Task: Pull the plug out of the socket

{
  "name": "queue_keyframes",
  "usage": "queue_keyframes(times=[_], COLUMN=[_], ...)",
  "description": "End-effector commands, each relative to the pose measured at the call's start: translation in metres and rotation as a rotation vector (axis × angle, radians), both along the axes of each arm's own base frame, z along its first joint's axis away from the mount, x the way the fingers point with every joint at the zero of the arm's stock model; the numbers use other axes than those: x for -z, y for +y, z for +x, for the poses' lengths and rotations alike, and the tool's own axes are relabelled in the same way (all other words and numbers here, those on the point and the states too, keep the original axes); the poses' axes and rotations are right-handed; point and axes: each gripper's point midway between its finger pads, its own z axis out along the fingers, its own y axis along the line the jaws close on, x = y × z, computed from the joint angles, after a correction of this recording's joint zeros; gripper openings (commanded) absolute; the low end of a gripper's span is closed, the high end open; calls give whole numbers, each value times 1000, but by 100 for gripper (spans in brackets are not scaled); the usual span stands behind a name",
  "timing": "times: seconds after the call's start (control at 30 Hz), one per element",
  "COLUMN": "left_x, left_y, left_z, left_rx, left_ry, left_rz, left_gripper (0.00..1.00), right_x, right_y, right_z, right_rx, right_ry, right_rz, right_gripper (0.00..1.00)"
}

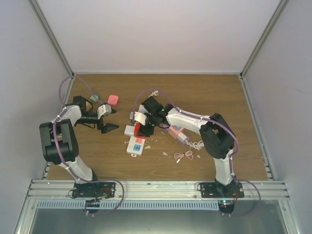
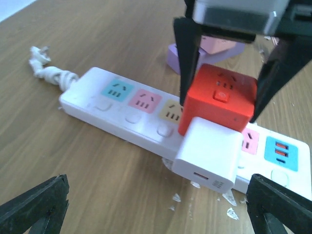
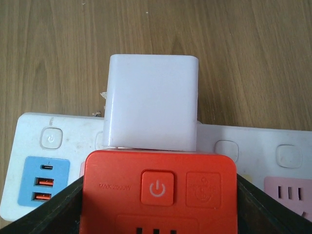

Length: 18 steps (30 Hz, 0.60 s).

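A white power strip (image 1: 135, 146) (image 2: 122, 109) (image 3: 39, 141) lies mid-table. A red cube socket (image 1: 139, 130) (image 2: 219, 97) (image 3: 158, 190) sits plugged on top of it. A white block plug (image 1: 129, 130) (image 2: 208, 153) (image 3: 152, 102) is stuck into the cube's side. My right gripper (image 1: 144, 127) (image 3: 158, 214) reaches down over the cube, its black fingers (image 2: 187, 58) pressed on two opposite sides. My left gripper (image 1: 112, 119) (image 2: 156, 209) hovers open to the left, facing the white plug from a short way off and touching nothing.
A pink block (image 1: 113, 100) and a small green cube (image 1: 95, 97) lie at the back left. A lilac-and-pink adapter (image 1: 178, 132) (image 2: 214, 51), a white cable (image 1: 196, 145) and a pink cable (image 1: 185, 156) lie right of the strip. White flakes (image 2: 229, 212) litter the wood.
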Motion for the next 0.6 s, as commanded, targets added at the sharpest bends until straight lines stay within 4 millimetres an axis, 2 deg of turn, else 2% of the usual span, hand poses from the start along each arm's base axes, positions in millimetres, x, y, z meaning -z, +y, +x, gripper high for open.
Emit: queue_keyframes(times=[0.0,0.17,0.33,0.43,0.47,0.57], left_x=[10,28,46,47,48,51], left_y=[-16,-32,-49,-54,-61,-66], left_z=[-15,-28,-39,-39,-43,-45], left_rx=[115,181,242,243,262,277], left_ry=[-147,-168,-158,-178,-179,-181], left_rz=[41,129,206,219,219,237], left_gripper=[97,90,84,81,79,71], right_x=[6,5,5,3,3,3], right_y=[-12,-15,-18,-18,-17,-16], right_z=[-10,-15,-20,-22,-23,-25], right_rx=[-39,-60,-71,-78,-81,-89], right_ry=[-8,-10,-6,0,3,10], right_rz=[-42,-38,-34,-28,-27,-20], right_gripper=[55,43,37,33,32,28])
